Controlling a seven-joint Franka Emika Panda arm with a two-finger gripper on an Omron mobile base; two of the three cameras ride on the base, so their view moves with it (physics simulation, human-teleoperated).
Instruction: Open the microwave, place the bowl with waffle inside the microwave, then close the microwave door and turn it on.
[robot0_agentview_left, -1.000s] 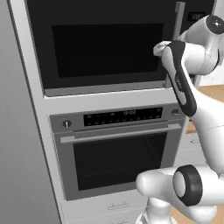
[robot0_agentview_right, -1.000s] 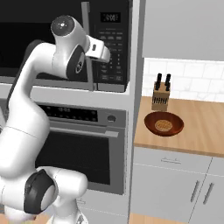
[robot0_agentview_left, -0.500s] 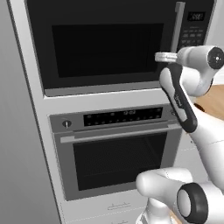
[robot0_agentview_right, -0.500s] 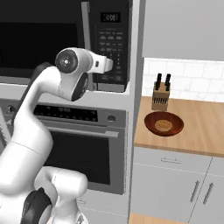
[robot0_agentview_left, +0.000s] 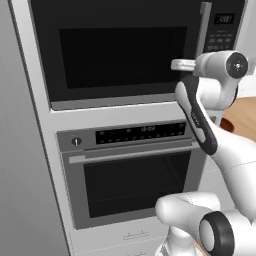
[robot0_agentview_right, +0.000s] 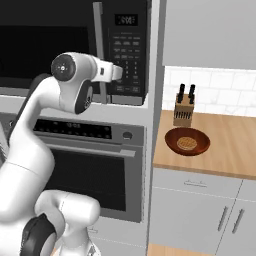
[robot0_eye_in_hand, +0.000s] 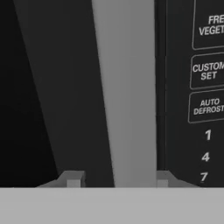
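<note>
The black microwave (robot0_agentview_left: 120, 50) is built in above the oven, and its door (robot0_agentview_right: 40, 50) is closed. On the door's right edge, next to the keypad (robot0_agentview_right: 127, 60), runs the tall silver handle (robot0_agentview_left: 204, 25) (robot0_agentview_right: 98, 30) (robot0_eye_in_hand: 131, 87). My gripper (robot0_eye_in_hand: 117, 179) straddles this handle, partly closed. The right fingertip (robot0_eye_in_hand: 162, 179) lies against the handle's edge, while the left fingertip (robot0_eye_in_hand: 73, 179) stands a little off its lit face. The reddish-brown bowl (robot0_agentview_right: 187, 141) holding a waffle (robot0_agentview_right: 187, 144) sits on the wooden counter (robot0_agentview_right: 225, 155) to the right.
A steel-fronted oven (robot0_agentview_left: 135, 185) with a horizontal bar handle sits below the microwave. A knife block (robot0_agentview_right: 184, 110) stands behind the bowl against the tiled wall. White drawers and cabinets (robot0_agentview_right: 200, 215) lie under the counter.
The hand has come down along the microwave's right side and settled at the handle. The jaws have narrowed around it. The bowl and the door have not moved.
</note>
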